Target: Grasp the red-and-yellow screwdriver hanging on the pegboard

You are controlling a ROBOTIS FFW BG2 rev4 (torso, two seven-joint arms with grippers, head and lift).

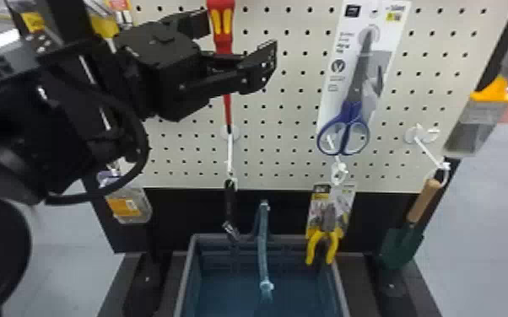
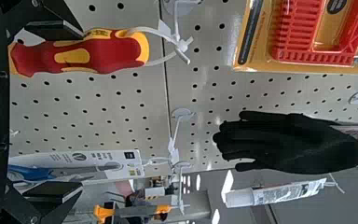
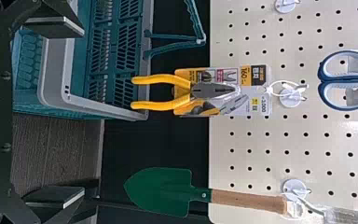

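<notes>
1. Screwdriver (image 1: 223, 40): hangs on the pegboard (image 1: 282, 130), left of the scissors (image 1: 352, 110).
2. Left gripper (image 1: 241, 40): fingers spread, near the screwdriver's handle.
3. Right gripper (image 3: 81, 112): fingers spread, facing the yellow-handled pliers (image 3: 161, 80).

Screwdriver (image 2: 98, 53): handle of smooth red and yellow plastic, low gloss. Pegboard (image 1: 282, 126): smooth, perforated panel with a slight sheen. Pliers (image 3: 214, 90): grey metal jaws; grips of smooth yellow plastic. Scissors (image 1: 344, 130): metal blades; handle loops of smooth blue plastic. Trowel (image 3: 163, 191): smooth green blade; handle of light-brown wood, matt. Basket (image 3: 121, 46): teal plastic, openwork wall; smooth grey plastic rim. Glove (image 2: 298, 142): black, cloth-like, matt. Hook (image 1: 229, 149): white, smooth, plastic in appearance.
</notes>
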